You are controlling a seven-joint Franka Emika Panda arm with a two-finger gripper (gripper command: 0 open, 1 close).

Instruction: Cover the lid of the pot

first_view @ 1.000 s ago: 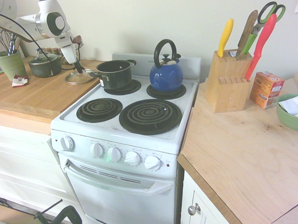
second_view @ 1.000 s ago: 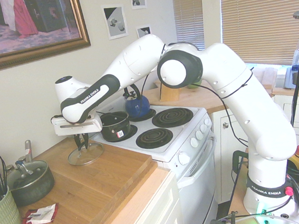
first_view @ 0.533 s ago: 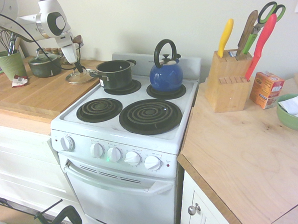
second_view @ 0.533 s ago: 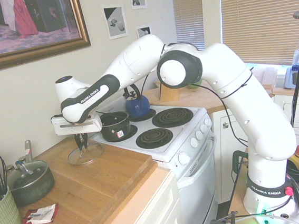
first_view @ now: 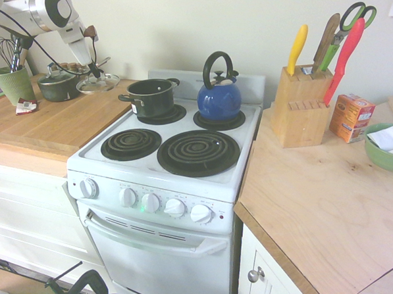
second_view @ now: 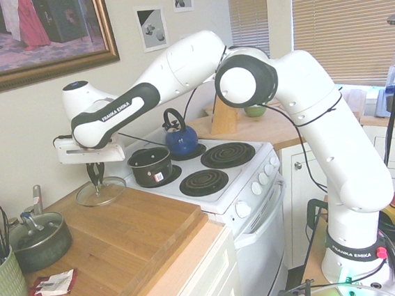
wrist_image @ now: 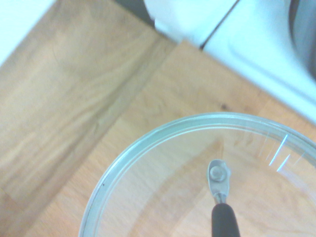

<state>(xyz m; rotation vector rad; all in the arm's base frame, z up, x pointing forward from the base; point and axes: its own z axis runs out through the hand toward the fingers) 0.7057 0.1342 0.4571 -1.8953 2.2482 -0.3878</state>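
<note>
The pincer point(second_view: 96, 177) is closed on the knob of the glass lid point(second_view: 101, 192), holding it clear above the wooden tabletop point(second_view: 123, 246), beside the open black pot point(second_view: 151, 166) on the stove's point(first_view: 165, 181) rear burner.

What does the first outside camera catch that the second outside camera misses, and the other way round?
Only the first exterior view shows the scissors and the orange box. Only the second shows the framed painting, the window blinds and the arm's base. Both show the claw holding the lid above the wooden counter, the pot and the blue kettle.
</note>
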